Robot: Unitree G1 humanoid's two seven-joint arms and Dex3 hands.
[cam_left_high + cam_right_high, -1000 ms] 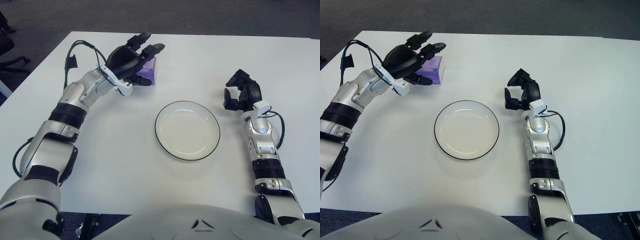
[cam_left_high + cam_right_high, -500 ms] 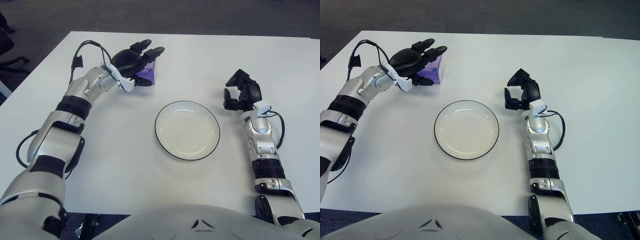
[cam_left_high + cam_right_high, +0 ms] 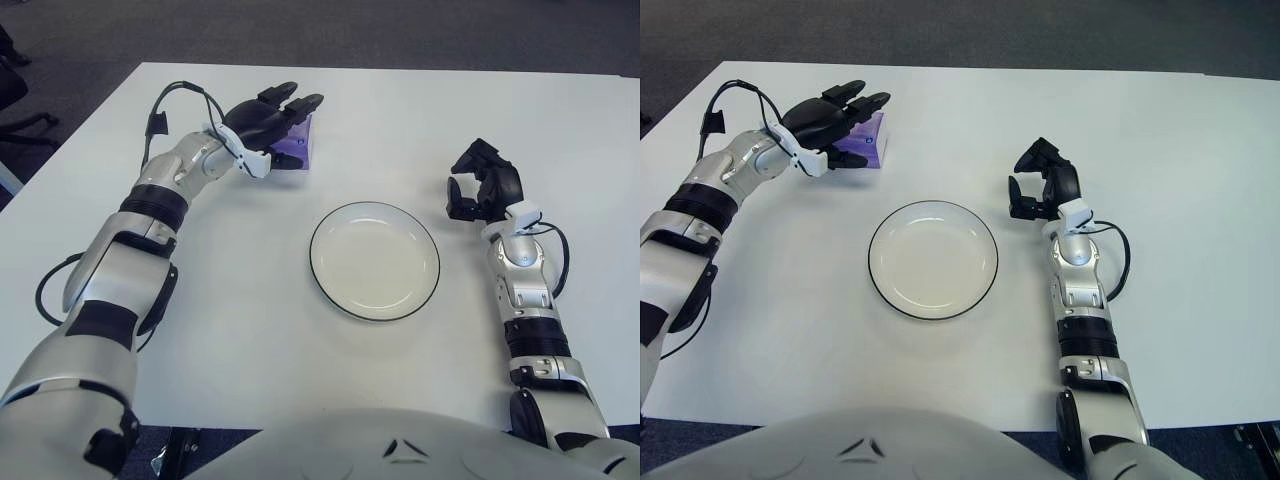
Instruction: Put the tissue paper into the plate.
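A small purple tissue pack (image 3: 298, 149) lies on the white table (image 3: 240, 300), to the far left of the plate. My left hand (image 3: 286, 120) reaches over it from the left, its black fingers (image 3: 302, 101) spread across the top and the thumb beside the near edge. The hand hides most of the pack, which rests on the table. The white plate with a dark rim (image 3: 313, 256) sits empty at the table's middle. My right hand (image 3: 472, 190) hovers right of the plate with its fingers curled, holding nothing.
A black cable (image 3: 160, 100) loops off my left wrist above the table. The table's far edge (image 3: 400, 70) borders dark carpet. A chair base (image 3: 20, 125) stands off the table's left side.
My left hand has dropped lower and stretched forward over the tissue pack, with the forearm flattening toward the table. The pack, the plate and my right hand have not moved.
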